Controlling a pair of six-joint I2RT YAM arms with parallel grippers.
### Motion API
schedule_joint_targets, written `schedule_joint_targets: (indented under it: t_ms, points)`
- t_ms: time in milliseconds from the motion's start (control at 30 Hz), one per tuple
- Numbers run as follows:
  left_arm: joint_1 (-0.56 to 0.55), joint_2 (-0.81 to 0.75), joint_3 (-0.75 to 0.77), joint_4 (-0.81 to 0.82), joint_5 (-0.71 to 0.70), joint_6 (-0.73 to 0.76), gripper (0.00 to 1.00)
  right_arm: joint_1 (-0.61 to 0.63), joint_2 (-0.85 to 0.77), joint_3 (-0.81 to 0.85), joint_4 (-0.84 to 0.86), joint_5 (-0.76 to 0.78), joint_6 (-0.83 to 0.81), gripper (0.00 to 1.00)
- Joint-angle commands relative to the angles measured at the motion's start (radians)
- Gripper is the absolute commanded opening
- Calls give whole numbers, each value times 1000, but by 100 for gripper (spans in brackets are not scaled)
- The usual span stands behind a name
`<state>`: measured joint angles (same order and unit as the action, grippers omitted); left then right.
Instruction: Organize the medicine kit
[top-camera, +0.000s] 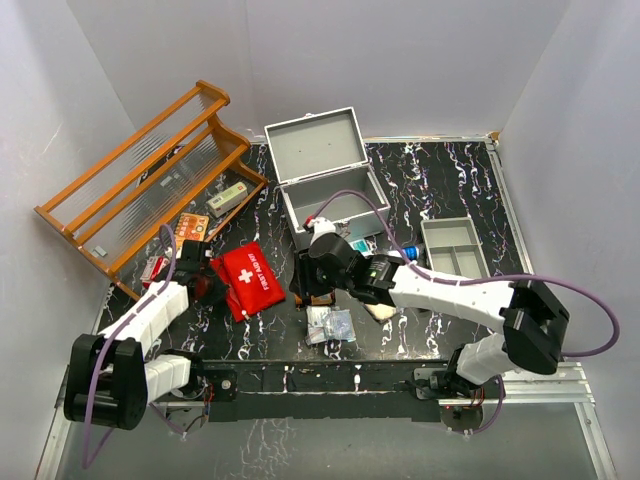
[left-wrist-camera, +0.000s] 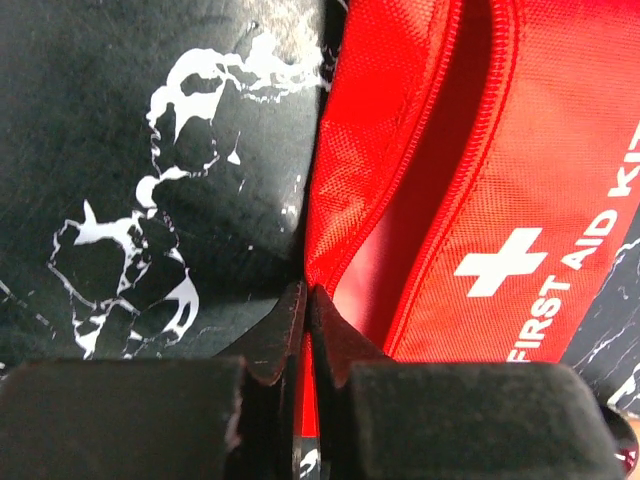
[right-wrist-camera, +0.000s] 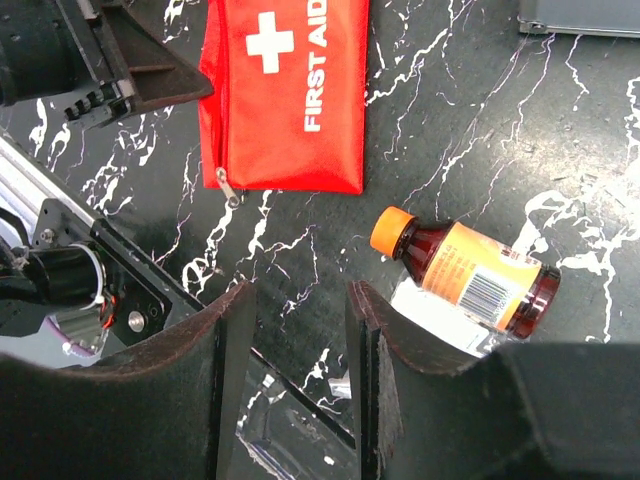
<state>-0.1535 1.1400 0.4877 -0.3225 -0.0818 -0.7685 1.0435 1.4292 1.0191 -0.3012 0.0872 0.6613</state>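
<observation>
The medicine kit stands open at the back centre, its lid raised; one corner shows in the right wrist view. A red first-aid pouch lies flat in front of it. My left gripper is shut, pinching the pouch's left edge, with red fabric showing between the fingers. My right gripper hangs open over the table right of the pouch, nothing between its fingers. A brown bottle with an orange cap lies on its side just right of it.
A wooden rack leans at the back left, with small boxes near its foot. A shallow grey divided tray sits right of the kit. Clear packets lie near the front edge, below my right gripper.
</observation>
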Motion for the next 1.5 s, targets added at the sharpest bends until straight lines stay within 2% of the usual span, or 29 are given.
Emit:
schedule_joint_targets:
  t_ms: [0,300,700,1067,1233,1467]
  points:
    - [3,-70,75,-124,23,40,0,7,34,66,96,2,14,39]
    - [2,-204,224,-301,128,79,0,39,217,235,126,-28,66,46]
    - [2,-252,265,-334,220,136,0,55,471,466,75,-6,113,51]
    - [1,-250,258,-317,262,140,0,61,591,570,-13,83,109,46]
    - [2,-248,263,-336,223,143,0,62,577,559,-63,189,119,41]
    - [2,-236,270,-353,182,142,0,67,552,562,-105,223,121,34]
